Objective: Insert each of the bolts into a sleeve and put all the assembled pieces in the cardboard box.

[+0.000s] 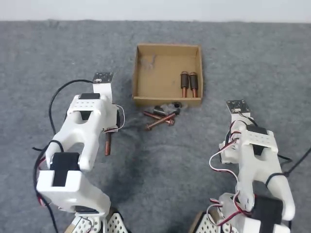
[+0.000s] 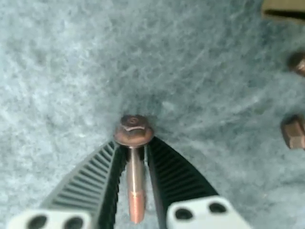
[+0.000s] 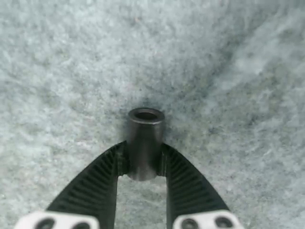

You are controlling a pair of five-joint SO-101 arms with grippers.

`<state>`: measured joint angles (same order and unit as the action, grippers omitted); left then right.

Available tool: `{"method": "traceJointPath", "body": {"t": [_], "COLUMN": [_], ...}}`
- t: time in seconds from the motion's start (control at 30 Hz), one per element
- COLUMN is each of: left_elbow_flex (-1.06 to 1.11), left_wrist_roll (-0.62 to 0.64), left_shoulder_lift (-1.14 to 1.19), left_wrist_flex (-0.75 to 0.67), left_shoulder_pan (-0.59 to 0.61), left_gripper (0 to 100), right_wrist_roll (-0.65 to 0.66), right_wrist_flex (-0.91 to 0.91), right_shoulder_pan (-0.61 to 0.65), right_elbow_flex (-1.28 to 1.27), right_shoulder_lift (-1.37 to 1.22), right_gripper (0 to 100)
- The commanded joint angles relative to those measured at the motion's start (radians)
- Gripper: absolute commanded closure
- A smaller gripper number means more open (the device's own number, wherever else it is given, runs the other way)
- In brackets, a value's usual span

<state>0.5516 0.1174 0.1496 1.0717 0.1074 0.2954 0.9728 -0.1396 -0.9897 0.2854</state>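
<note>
Currently the cardboard box (image 1: 165, 101), far across the tabletop (image 1: 272, 58), holds two assembled pieces (image 1: 189, 83). The left pincer (image 2: 136, 145) grips a copper bolt (image 2: 135, 183), its shank lying between the fingers, hex head outermost. Well apart, the right pincer (image 3: 145, 155) clamps a dark sleeve (image 3: 145, 136), open bore facing outward; their axes need aligning.

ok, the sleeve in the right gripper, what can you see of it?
The sleeve is a short, dark, metal-looking tube, smooth-walled, with an open round bore at the end facing the wrist camera. The right gripper is shut on it: two black ribbed fingers pinch its sides near the end away from the camera, so the bore end sticks out past their tips. It lies in line with the fingers, over the grey mat; whether it touches the mat can't be judged.
</note>
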Motion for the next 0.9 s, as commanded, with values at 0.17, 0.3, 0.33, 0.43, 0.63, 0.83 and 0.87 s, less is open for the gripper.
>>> {"method": "traceJointPath", "body": {"t": [0.17, 0.3, 0.33, 0.43, 0.63, 0.83, 0.87], "left_elbow_flex": [0.113, 0.252, 0.277, 0.323, 0.329, 0.331, 0.331], "left_wrist_roll": [-0.014, -0.015, -0.015, -0.015, -0.015, -0.015, -0.015], "left_shoulder_lift": [-0.166, -0.310, -0.339, -0.390, -0.394, -0.394, -0.394], "left_wrist_flex": [-0.106, -0.216, -0.233, -0.262, -0.267, -0.269, -0.269], "left_shoulder_pan": [0.009, 0.009, 0.008, 0.008, 0.008, 0.008, 0.008], "left_gripper": [99, 99, 99, 99, 99, 99, 99], "right_wrist_roll": [0.008, 0.008, 0.008, 0.008, 0.008, 0.008, 0.008], "right_wrist_flex": [-0.001, -0.005, -0.008, -0.008, -0.065, -0.263, -0.294], "right_shoulder_pan": [0.012, 0.035, 0.042, 0.058, 0.111, 0.159, 0.166], "right_elbow_flex": [0.005, 0.048, 0.061, 0.123, 0.222, 0.216, 0.201], "right_shoulder_lift": [0.028, 0.027, 0.027, 0.030, 0.019, 0.018, 0.018], "right_gripper": [99.1, 99.1, 99.1, 99.1, 99.1, 99.1, 99.1]}}
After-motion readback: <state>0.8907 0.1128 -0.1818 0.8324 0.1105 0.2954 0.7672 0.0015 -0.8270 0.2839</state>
